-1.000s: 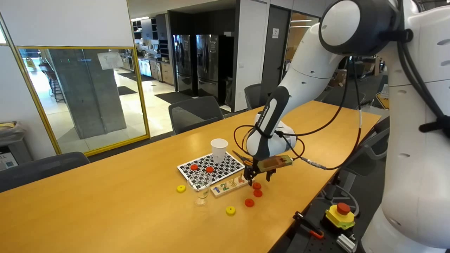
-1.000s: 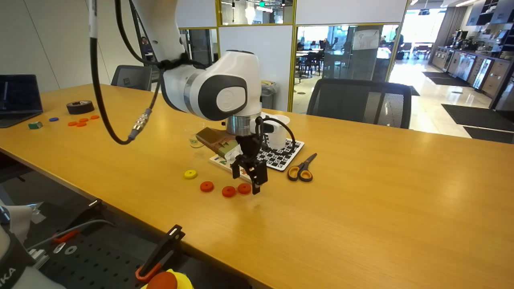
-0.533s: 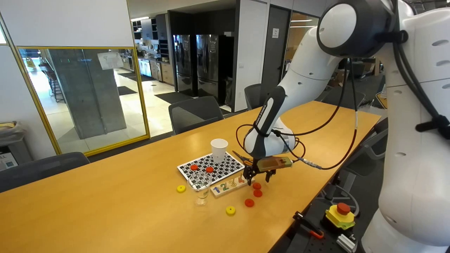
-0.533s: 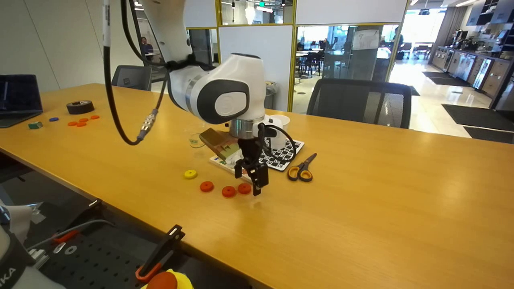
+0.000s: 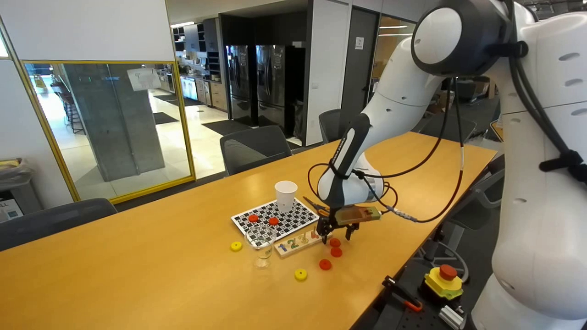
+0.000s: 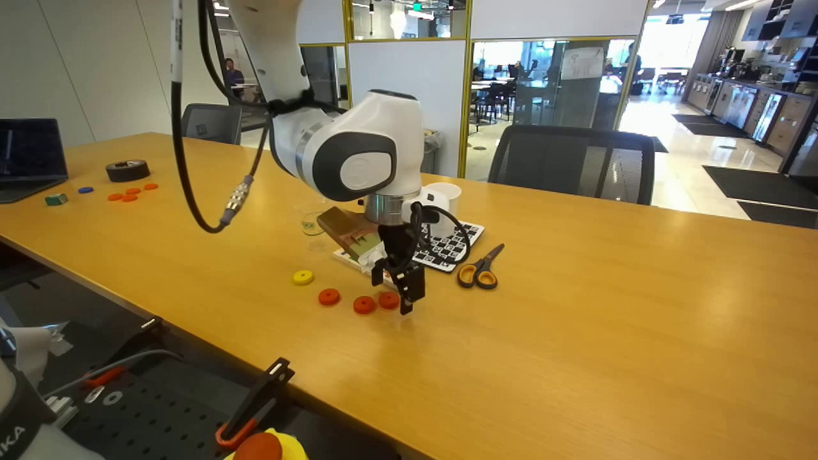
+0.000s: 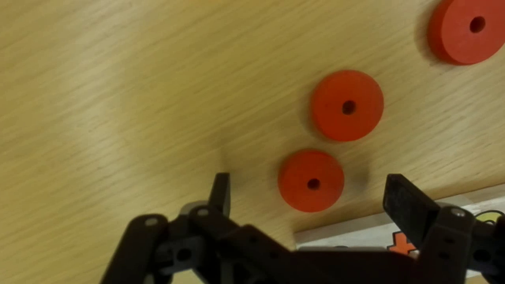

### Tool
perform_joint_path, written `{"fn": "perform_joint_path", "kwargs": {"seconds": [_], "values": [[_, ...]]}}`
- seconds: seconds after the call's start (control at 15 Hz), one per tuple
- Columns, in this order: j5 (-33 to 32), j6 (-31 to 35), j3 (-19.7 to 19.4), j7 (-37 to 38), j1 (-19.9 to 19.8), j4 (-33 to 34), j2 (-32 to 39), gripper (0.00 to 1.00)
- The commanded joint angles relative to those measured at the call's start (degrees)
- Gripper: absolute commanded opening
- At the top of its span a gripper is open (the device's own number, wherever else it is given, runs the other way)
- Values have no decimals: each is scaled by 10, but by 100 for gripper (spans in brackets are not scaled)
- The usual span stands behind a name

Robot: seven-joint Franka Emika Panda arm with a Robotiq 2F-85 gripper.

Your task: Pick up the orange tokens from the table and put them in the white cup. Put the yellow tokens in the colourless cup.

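Note:
My gripper (image 7: 308,177) is open above the table (image 5: 151,275), fingers either side of an orange token (image 7: 311,197) and apart from it. Two more orange tokens, a nearer one (image 7: 347,126) and a farther one (image 7: 469,39), lie in a row beyond it. On the checkerboard rest two others, a left one (image 5: 253,218) and a right one (image 5: 274,221). The white cup (image 5: 285,197) stands upright on the board's far part. At the board's near corner is the colourless cup (image 5: 262,252). Yellow tokens lie on either side of it, one left (image 5: 236,246), one right (image 5: 301,274).
A wooden number strip (image 5: 289,247) lies close beside the gripper, partly under one finger in the wrist view. The checkerboard (image 5: 298,222) is behind it, with scissors (image 6: 479,271) alongside. Farther along the table are a tape roll (image 6: 127,170), a laptop (image 6: 32,160) and several flat orange discs (image 6: 130,197).
My gripper has shifted slightly and come a little lower beside the end orange token, its fingers staying apart. The tokens and cups have not moved.

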Motion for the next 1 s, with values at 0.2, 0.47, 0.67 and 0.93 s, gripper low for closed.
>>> {"fn": "perform_joint_path", "kwargs": {"seconds": [0.2, 0.47, 0.67, 0.93], "values": [[14, -1, 6, -16, -8, 15, 10, 74], [5, -15, -7, -5, 2, 16, 4, 44], [-8, -34, -28, 7, 15, 15, -6, 21], [-48, -65, -72, 45, 55, 14, -32, 22]]}}
